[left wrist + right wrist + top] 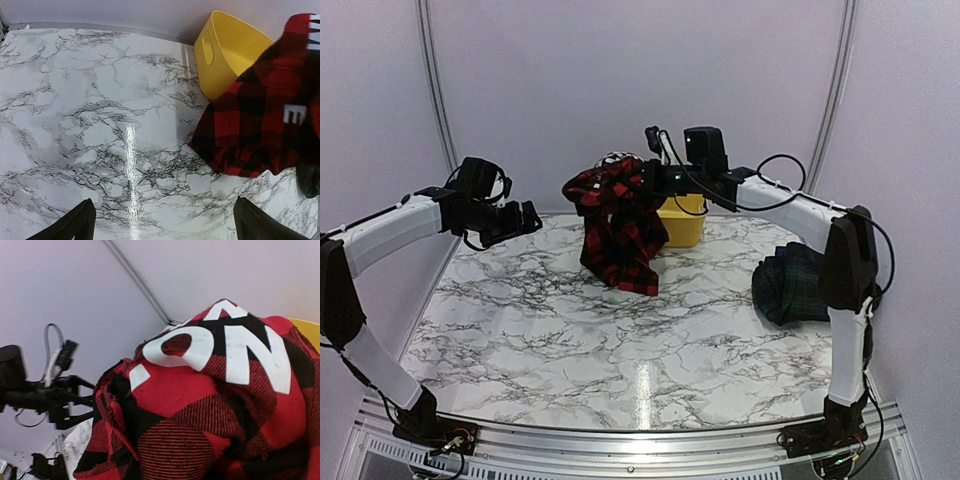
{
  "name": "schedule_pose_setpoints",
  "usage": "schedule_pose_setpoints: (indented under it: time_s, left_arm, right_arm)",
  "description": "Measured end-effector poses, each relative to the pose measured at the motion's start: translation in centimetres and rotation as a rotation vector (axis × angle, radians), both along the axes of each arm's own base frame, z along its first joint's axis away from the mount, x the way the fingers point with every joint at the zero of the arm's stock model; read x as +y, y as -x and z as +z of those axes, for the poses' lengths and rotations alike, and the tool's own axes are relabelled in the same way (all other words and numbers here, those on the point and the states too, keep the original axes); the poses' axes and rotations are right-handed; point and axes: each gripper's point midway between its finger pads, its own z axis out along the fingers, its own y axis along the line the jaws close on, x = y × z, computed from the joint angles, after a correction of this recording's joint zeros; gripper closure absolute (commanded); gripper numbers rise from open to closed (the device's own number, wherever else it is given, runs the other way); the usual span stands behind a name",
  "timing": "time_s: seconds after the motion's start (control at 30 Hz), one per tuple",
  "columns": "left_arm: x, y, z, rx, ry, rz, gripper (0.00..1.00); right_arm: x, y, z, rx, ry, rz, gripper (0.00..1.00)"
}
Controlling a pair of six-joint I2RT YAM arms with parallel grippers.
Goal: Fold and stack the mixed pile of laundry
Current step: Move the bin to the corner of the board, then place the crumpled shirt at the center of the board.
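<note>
The marble table [570, 330] carries a yellow tub [682, 228] at the back, a tartan garment [790, 285] at right.

Red-and-black checked garment [620, 232] aloft in right gripper [644, 180]

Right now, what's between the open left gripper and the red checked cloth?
Only bare marble table lies between the left gripper and the red checked cloth, seen in the left wrist view.

Bright, even light; white glare streak on the marble table [642, 385].
</note>
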Motion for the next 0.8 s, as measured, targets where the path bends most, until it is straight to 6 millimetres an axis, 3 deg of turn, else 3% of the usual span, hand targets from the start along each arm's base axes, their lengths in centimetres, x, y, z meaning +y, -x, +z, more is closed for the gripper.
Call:
schedule_pose_setpoints:
  time_s: [0.07,0.1,0.13,0.17,0.2,0.23,0.3,0.43,0.5,0.57,0.6,0.8]
  left_arm:
    - [0.3,0.1,0.8,-0.018,0.005,0.007,0.01]
    - [0.4,0.2,1.1,-0.028,0.007,0.009,0.01]
    - [0.5,0.3,1.4,-0.036,0.009,0.011,0.01]
    - [0.6,0.4,1.6,-0.042,0.009,0.012,0.01]
    - [0.6,0.6,1.6,-0.044,0.01,0.011,0.01]
    - [0.7,0.8,1.6,-0.045,0.01,0.011,0.01]
    - [0.7,1.4,1.3,-0.039,0.011,0.003,0.01]
    - [0.8,3.4,-0.3,-0.007,0.012,-0.031,0.01]
    - [0.6,4.8,-1.3,0.011,0.013,-0.063,0.01]
    - [0.5,6.5,-2.3,0.032,0.015,-0.095,0.01]
    - [0.2,7.6,-2.8,0.041,0.01,-0.118,0.01]
    - [-4.0,15.0,-6.0,0.119,-0.038,-0.331,0.01]
  right_arm:
    - [1.2,3.4,3.0,-0.018,-0.048,0.072,1.0]
    - [1.3,5.5,4.4,-0.027,-0.076,0.106,0.91]
    - [1.0,8.0,5.4,-0.027,-0.1,0.143,0.72]
    - [0.4,10.6,6.2,-0.023,-0.115,0.172,0.4]
    - [-0.8,12.8,6.5,-0.01,-0.119,0.185,0.28]
    - [-2.5,14.4,6.2,0.001,-0.111,0.171,0.23]
    - [-6.9,15.6,4.0,0.043,-0.066,0.08,0.05]
    - [-17.7,13.0,-5.9,0.237,0.148,-0.261,0.01]
    - [-20.8,13.5,-11.4,0.37,0.281,-0.353,0.03]
    - [-21.4,16.1,-14.8,0.462,0.4,-0.346,0.09]
    - [-20.9,17.5,-15.3,0.474,0.438,-0.314,0.11]
    - [-15.3,24.0,-13.8,0.404,0.474,-0.069,0.18]
